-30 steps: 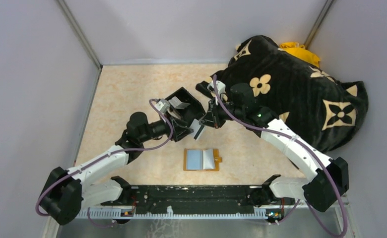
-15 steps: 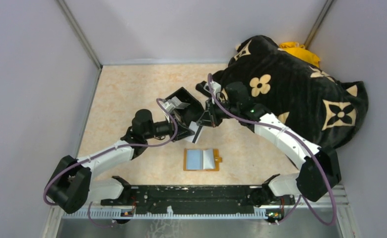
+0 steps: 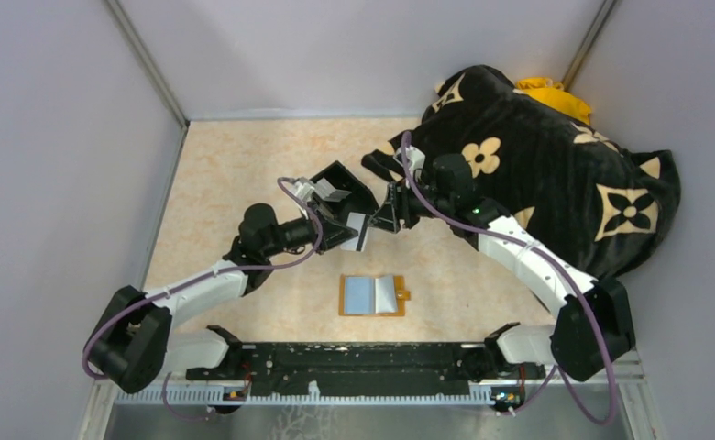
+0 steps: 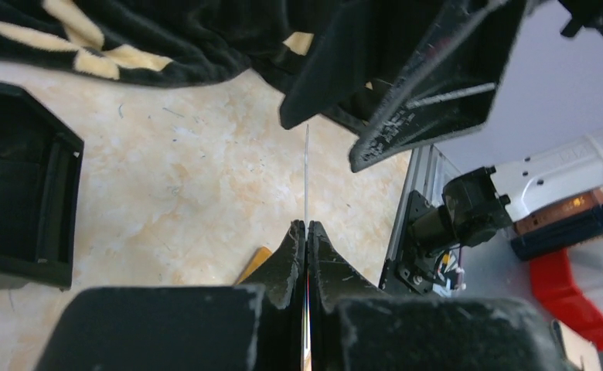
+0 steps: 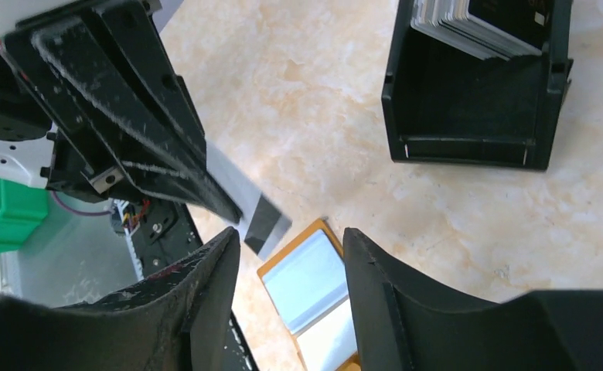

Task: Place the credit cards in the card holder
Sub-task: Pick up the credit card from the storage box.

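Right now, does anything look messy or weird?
Yes. A big black blanket with tan flowers is heaped on the table's far right corner, crowding the right arm. The wallet lies open and flat.

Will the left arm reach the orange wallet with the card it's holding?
Probably yes. The left gripper is shut on a card, the card holder lies open on the table just below it in the top view, and nothing lies between. The right gripper stands open beside.
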You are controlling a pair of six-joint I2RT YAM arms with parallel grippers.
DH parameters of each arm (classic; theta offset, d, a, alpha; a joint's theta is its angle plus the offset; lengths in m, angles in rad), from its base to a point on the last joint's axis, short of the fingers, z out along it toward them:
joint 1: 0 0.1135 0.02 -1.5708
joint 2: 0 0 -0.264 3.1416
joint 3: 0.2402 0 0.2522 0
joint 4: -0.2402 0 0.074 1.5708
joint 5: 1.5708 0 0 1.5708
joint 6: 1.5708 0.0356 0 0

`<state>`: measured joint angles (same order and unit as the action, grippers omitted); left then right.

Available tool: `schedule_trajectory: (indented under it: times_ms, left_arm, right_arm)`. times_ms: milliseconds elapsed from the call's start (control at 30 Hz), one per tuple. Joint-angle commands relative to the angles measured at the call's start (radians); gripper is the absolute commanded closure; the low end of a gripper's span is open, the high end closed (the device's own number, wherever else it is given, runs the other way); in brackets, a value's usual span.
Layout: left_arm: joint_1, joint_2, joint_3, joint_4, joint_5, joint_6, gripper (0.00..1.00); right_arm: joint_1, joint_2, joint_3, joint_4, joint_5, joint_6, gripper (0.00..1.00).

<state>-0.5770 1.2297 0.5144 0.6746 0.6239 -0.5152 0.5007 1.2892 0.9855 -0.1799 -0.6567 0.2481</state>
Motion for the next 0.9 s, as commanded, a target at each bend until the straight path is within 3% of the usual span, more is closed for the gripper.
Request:
schedule_trajectory:
  times_ms: [0, 133, 400, 867]
  left_arm:
    - [0.005, 0.012, -0.060, 0.187, -0.141, -0.182, 1.00]
    - [0.005, 0.046, -0.116, 0.353, -0.185, -0.318, 1.00]
    - [0.003, 0.141, -0.112, 0.492, -0.149, -0.436, 1.00]
    - [-0.004, 0.208, -0.102, 0.568, -0.115, -0.490, 1.00]
  right_arm:
    - [-0.004, -0.085, -0.063, 0.149, 0.069, 0.038, 0.47]
    - [-0.004, -0.112, -0.148, 0.268, 0.088, 0.098, 0.47]
    - [-0.004, -0.093, -0.246, 0.454, 0.057, 0.194, 0.51]
    - [-0.003, 0.001, -0.300, 0.710, -0.034, 0.334, 0.66]
